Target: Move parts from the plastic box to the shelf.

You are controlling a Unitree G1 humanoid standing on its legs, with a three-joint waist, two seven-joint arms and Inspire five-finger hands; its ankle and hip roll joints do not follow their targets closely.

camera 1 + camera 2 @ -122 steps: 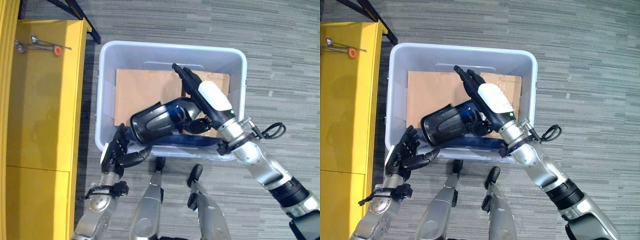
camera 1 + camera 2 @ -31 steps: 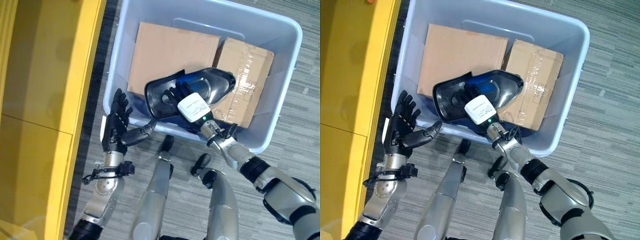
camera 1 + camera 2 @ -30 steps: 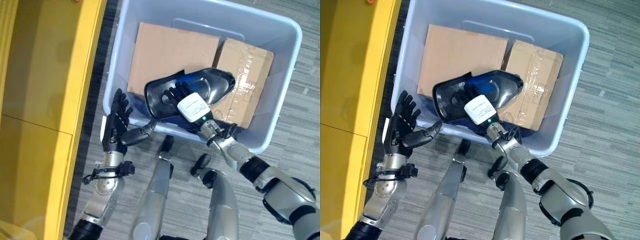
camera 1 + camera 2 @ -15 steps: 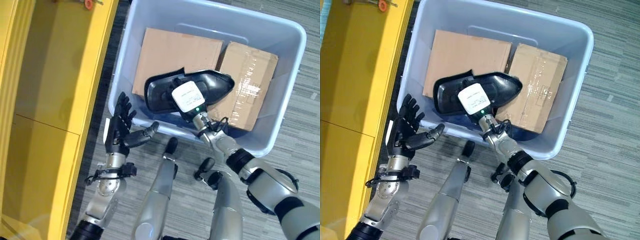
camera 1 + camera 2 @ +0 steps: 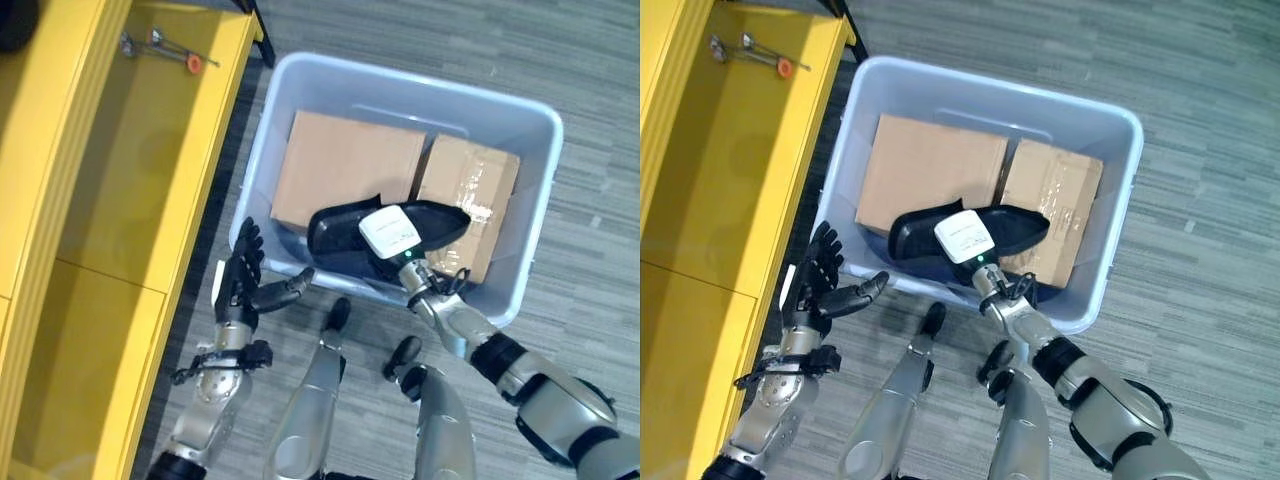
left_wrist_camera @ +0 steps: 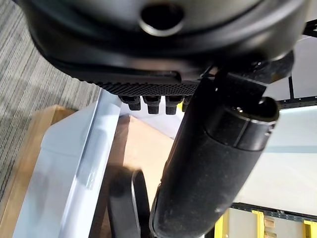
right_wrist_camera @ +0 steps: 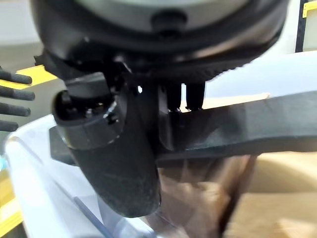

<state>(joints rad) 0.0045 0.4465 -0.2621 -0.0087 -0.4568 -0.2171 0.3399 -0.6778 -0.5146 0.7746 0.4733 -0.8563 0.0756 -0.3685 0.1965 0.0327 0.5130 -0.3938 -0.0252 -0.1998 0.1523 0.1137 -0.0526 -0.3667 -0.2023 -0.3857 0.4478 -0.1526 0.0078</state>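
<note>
Grey striped carpet carries a pale plastic box beside a yellow shelf, which lies to the left of both hands. The right hand is curled round a black shell-shaped part, holding it above the two cardboard cartons in the box, judged so that it can clear the rim for transfer; the left hand waits with fingers spread and empty, just outside the near wall, probably to take or steady the part. Left wall and rim stand between part and shelf, and small metal tools occupy the shelf's far end.
</note>
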